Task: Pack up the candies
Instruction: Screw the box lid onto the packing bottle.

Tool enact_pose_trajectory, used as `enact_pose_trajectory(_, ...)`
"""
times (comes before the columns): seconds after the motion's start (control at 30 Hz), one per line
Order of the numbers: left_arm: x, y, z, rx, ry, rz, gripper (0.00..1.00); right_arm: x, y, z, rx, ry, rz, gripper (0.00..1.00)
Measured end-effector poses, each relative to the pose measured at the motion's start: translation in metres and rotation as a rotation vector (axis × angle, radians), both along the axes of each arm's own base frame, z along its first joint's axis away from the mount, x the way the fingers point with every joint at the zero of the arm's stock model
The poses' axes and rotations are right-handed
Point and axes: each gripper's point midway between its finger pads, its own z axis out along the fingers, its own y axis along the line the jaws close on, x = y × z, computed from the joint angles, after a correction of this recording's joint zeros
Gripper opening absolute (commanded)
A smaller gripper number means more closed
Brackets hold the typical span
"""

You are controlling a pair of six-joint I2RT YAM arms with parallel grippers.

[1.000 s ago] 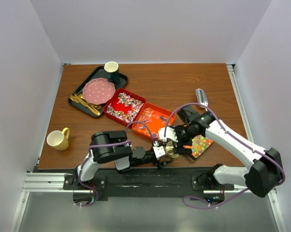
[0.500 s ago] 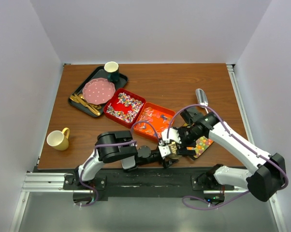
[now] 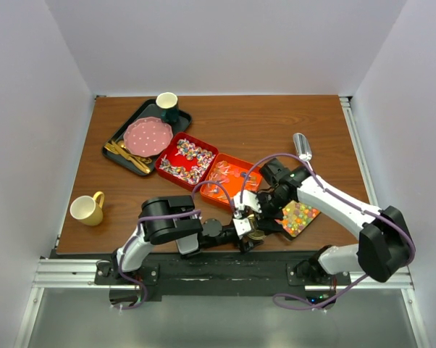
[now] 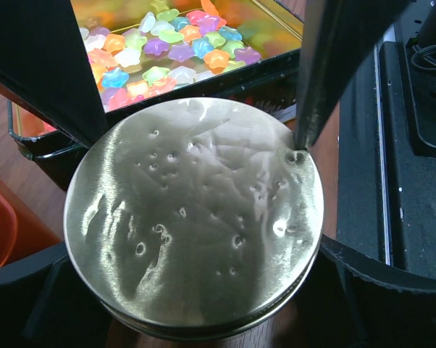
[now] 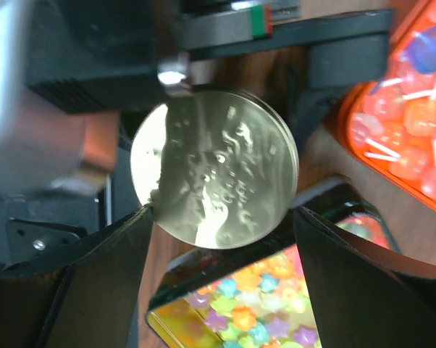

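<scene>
At the near edge of the table (image 3: pixel 261 123), the left arm (image 3: pixel 160 221) lies low, reaching rightward; the right arm (image 3: pixel 341 206) bends back toward it. They meet at the gold lid (image 4: pixel 196 225): the left gripper (image 4: pixel 202 141) clamps its rim, the right gripper (image 5: pixel 221 210) brackets it, contact unclear. The candies (image 4: pixel 171 52) fill a tin (image 4: pixel 218 81) just beyond, its far end cut off; from above the grippers mostly hide the lid.

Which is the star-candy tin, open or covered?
Open. The tin has no cover: its star candies show bare in the top and left wrist views. The round lid is beside it, between the left gripper's fingers.
</scene>
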Motion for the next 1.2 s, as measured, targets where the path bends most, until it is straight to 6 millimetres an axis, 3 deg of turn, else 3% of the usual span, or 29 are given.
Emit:
enact_pose_trajectory(0.3, 0.003, 0.002, 0.000, 0.000, 0.001, 0.012, 0.00, -0.009, -0.004, -0.002, 0.015, -0.010, 0.002, 0.82)
enact_pose_trajectory(0.67, 0.005, 0.003, 0.000, -0.001, 0.003, 0.006, 0.00, -0.044, -0.041, 0.005, -0.051, 0.001, -0.006, 0.79)
enact_pose_trajectory(0.8, 0.003, 0.003, 0.000, -0.001, 0.005, -0.008, 0.00, -0.033, -0.047, 0.013, -0.036, -0.003, -0.125, 0.80)
enact_pose_trajectory(0.87, 0.002, 0.003, -0.001, 0.000, 0.005, -0.014, 0.00, -0.020, -0.042, 0.020, -0.021, 0.002, -0.183, 0.81)
enact_pose_trajectory(1.03, 0.002, 0.002, 0.000, -0.002, 0.007, -0.020, 0.00, 0.009, -0.006, 0.026, 0.072, 0.037, -0.230, 0.81)
enact_pose_trajectory(1.2, 0.002, 0.002, 0.000, -0.002, 0.006, -0.019, 0.00, 0.004, 0.015, 0.014, 0.081, 0.104, -0.182, 0.81)
